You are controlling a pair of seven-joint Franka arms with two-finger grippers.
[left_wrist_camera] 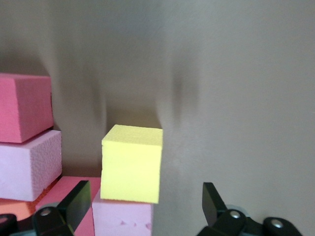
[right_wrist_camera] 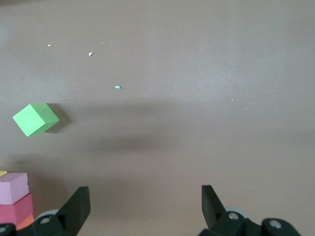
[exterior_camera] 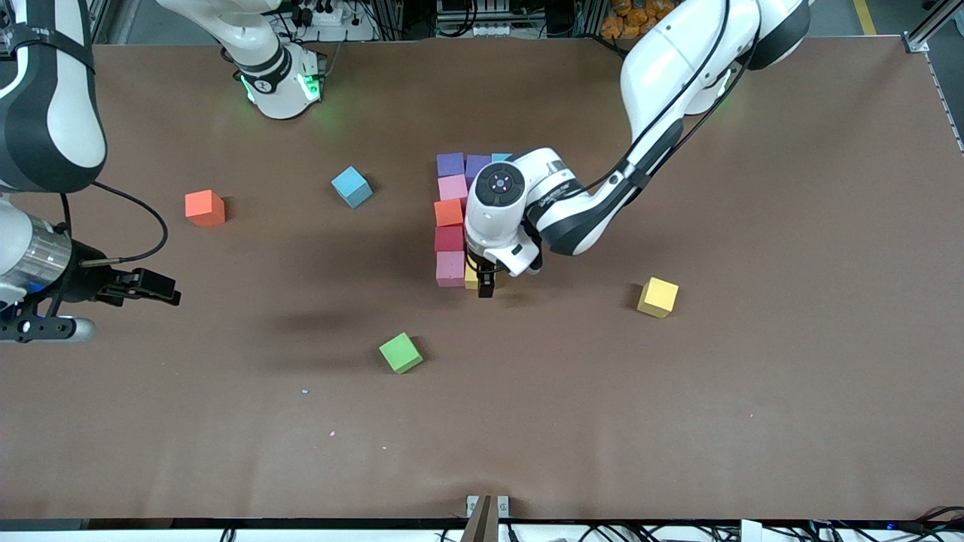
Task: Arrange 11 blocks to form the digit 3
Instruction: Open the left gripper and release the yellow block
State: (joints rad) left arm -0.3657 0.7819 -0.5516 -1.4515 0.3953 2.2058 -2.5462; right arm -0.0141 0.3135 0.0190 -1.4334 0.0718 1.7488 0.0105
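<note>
Your yellow block [left_wrist_camera: 132,164] sits mid-counter, touching the column's nearest pink block [exterior_camera: 449,269]; the front view nearly hides it, but the left wrist view shows it whole. The left gripper [exterior_camera: 486,280] hangs over it, fingers open. The right gripper [exterior_camera: 143,286] waits, fingers open, near the right arm's end.

place: robotics lab | evidence: two white Franka arms, right arm [exterior_camera: 45,113] and left arm [exterior_camera: 678,83], based along one edge of a brown-covered counter [exterior_camera: 753,414] | aluminium framing [exterior_camera: 930,26] and cable bundles [exterior_camera: 331,19] past that edge | foam cubes [exterior_camera: 450,226] set out as test pieces
</note>
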